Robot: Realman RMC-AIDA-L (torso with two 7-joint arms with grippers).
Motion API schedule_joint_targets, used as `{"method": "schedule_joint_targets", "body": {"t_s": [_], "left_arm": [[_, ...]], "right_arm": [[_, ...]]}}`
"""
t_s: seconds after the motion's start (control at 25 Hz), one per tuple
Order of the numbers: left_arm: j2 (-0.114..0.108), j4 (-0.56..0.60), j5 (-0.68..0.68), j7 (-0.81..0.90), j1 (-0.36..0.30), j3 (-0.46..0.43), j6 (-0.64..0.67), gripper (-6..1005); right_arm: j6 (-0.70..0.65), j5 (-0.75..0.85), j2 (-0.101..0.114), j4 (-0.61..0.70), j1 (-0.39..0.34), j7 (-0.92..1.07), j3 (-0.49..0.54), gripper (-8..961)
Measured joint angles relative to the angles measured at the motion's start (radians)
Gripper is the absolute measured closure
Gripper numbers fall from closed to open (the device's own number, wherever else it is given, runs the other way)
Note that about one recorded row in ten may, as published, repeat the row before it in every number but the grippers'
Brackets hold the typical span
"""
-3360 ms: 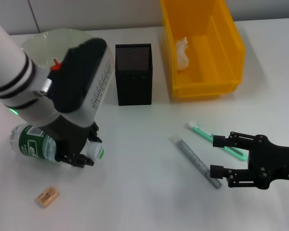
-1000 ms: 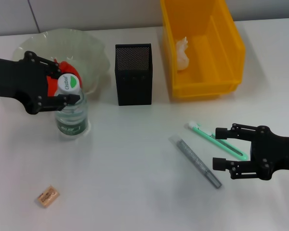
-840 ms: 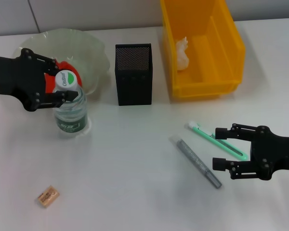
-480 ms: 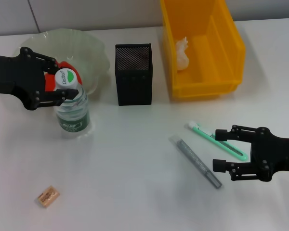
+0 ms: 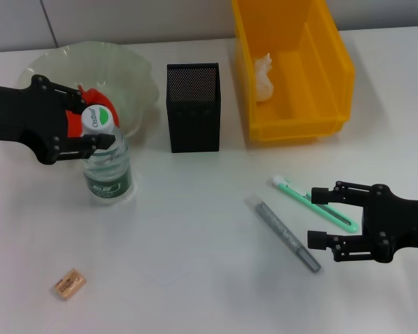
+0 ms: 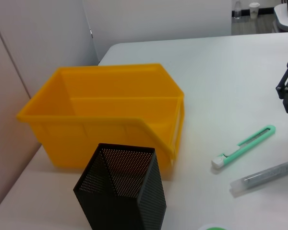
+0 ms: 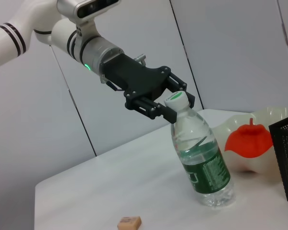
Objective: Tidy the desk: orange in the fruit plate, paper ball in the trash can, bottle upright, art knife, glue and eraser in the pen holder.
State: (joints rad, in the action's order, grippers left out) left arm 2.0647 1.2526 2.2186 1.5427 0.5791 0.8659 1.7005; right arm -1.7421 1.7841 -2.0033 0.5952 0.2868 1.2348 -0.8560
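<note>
Head view: the black left gripper (image 5: 90, 124) reaches in from the left edge, its fingers spread to either side of the white cap of the small clear plastic bottle with a green label (image 5: 106, 164). The bottle stands tilted, just in front of the pale-green scalloped fruit plate (image 5: 136, 73), where the red-orange orange (image 5: 75, 120) shows behind the fingers. The black mesh pen holder (image 5: 194, 108) stands between the plate and the yellow rectangular trash can (image 5: 292, 66), which holds the white crumpled paper ball (image 5: 265, 76). The small tan eraser (image 5: 69, 284) lies alone near the front edge, bare white table (image 5: 188, 236) around it. The right gripper (image 5: 319, 216), fingers apart, rests beside the mint-green art knife (image 5: 313, 202) and the grey glue stick (image 5: 285, 234).

Left wrist view: the pen holder stands right in front of the trash can; knife and glue stick lie close together to the right.

Right wrist view: the left gripper's fingers flank the cap of the leaning bottle; whether they touch it is unclear.
</note>
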Motion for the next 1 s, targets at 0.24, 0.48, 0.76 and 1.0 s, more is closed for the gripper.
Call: {"method": "schedule_joint_targets", "body": {"t_s": [0.24, 0.48, 0.76, 1.0], "left_arm": [[0.001, -0.004, -0.006, 0.014, 0.0, -0.002, -0.011, 479], [0.003, -0.01, -0.007, 0.015, 0.002, -0.003, -0.02, 474], [0.002, -0.001, -0.014, 0.018, 0.006, -0.005, -0.021, 328], [0.001, 0.073, -0.065, 0.029, -0.004, -0.04, -0.036, 219]], "right_arm": [[0.001, 0.003, 0.0, 0.0, 0.0, 0.0, 0.0, 111], [0.001, 0.004, 0.0, 0.0, 0.001, 0.0, 0.0, 111], [0.001, 0.005, 0.0, 0.0, 0.002, 0.0, 0.0, 111], [0.001, 0.005, 0.0, 0.0, 0.0, -0.002, 0.0, 111]]}}
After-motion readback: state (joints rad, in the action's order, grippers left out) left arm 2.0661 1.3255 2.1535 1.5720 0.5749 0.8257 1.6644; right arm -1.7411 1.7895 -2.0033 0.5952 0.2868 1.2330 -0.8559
